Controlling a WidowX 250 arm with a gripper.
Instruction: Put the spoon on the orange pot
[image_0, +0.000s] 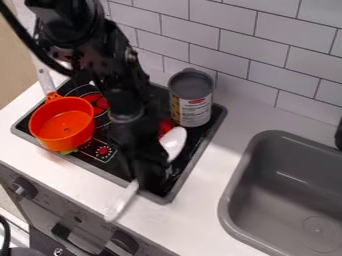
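The black end effector (152, 172) hung over the near right part of the black stove (165, 198), pinching the white spoon (175, 143) around its middle. The stove's raised gray rim ran just beneath, with a strip of white desk (194, 215) between it and the sink (230, 197) at right. The desk's front edge lay near the handle's tip. Toward the pot, flat stove top with a printed control panel (100, 150) offered level room.

The spoon's long axis ran at a slant: its bowl pointed up and to the right in the view, over the stove, while its blurred handle pointed down and to the left, across the near rim and over the desk. The spoon was well apart from the orange pot (62, 123), which sat at the stove's left end, open side up, its handle (45, 80) pointing away toward the upper left. A bit of something green (69, 151) showed beneath the pot's near side.

A tall can (192, 97) stood upright near the bowl, toward the tiled wall (237, 45), limiting room on that side. Dark knobs (24, 187) lined the front panel below the desk.
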